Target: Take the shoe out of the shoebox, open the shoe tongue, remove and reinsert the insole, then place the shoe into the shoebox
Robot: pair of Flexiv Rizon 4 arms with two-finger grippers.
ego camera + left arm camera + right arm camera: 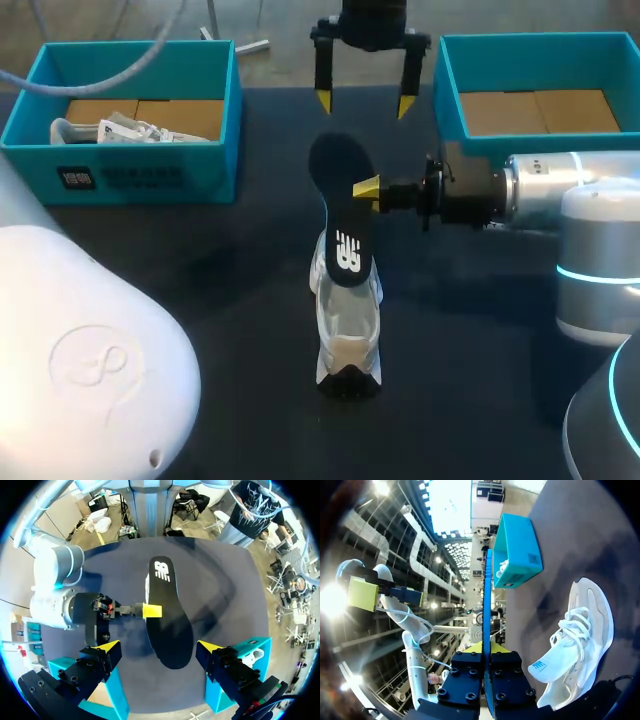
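Your right claw [362,189] pinches the insole [340,205] by its thin 3 o'clock edge, so a slight twist could let it slip or fold. The shoe [348,325] stands beneath, mid-worktop [200,280]. Your left claw [364,102] gapes wide at 12 o'clock and may clip the insole.

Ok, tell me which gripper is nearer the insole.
Right. The right gripper is shut on the insole at its edge, holding it up over the shoe. The left gripper hangs open past its far end, touching nothing.
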